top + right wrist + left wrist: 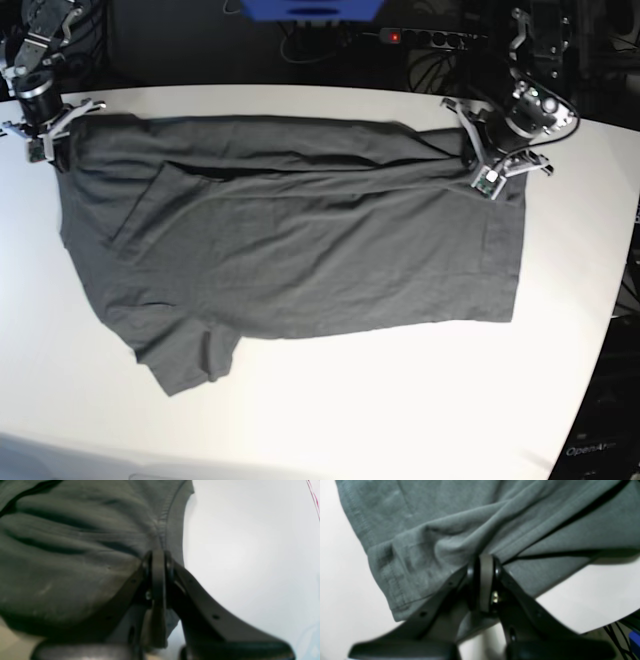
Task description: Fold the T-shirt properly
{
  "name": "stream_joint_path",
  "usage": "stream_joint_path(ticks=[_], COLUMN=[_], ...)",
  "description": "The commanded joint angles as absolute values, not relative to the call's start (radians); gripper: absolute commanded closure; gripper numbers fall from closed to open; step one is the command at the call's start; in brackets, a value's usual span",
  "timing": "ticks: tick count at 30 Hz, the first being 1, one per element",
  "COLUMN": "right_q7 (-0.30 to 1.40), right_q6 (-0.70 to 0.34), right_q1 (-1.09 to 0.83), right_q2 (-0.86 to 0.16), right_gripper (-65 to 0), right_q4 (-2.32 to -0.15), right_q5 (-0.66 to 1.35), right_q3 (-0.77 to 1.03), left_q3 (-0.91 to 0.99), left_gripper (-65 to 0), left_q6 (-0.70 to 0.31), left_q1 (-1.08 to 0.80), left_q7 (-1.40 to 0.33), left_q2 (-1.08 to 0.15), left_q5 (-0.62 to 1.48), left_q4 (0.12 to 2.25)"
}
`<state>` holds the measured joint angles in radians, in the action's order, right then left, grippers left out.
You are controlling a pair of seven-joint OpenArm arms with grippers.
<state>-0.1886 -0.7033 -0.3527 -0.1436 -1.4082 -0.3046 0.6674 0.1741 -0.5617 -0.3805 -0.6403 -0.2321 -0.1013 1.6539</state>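
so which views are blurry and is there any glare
Left wrist: gripper soft and out of focus, T-shirt sharper. Right wrist: blurred, shirt and gripper dark, table washed out. Base: sharp, with bright glare on the table's near edge.

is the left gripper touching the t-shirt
Touching. In the left wrist view the left gripper is shut on a bunched fold of the T-shirt, with cloth pinched between its tips.

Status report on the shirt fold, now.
Left gripper and right gripper both shut on T-shirt far edge. Shirt spread on table. Nothing in the way.
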Motion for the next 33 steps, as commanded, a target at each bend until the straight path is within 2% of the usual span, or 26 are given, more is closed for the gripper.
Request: stream_joint_path(ticks=[1, 18, 25, 33], right_q7=[-0.214, -0.203, -0.203, -0.203], right_q6=[-0.698, -0.698, -0.698, -0.698], right_q1=[-0.355, -0.360, -0.358, -0.358], right_q2=[-0.160, -0.160, -0.160, -0.160], right_gripper=[-0.9, -0.9, -0.9, -1.0], right_q4=[-1.428, -1.523, -1.523, -1.523], right_q5=[-0.288, -0.288, -0.289, -0.289], right_q3=[0.674, 0.685, 0.685, 0.685], left_q3=[0.163, 0.165, 0.248, 0.252], left_gripper=[-2.7, -2.7, -2.7, -2.7], left_q6=[-0.587, -0.587, -0.588, -0.588], left_q1=[-0.414, -0.363, -0.367, -0.361], left_q7=[-0.865, -0.865, -0.901, -0.944], left_q2=[-0.225, -0.223, -0.217, -0.214], left_q5=[-0.203, -0.203, -0.203, -0.203], left_q4=[1.569, 1.567, 1.695, 1.801])
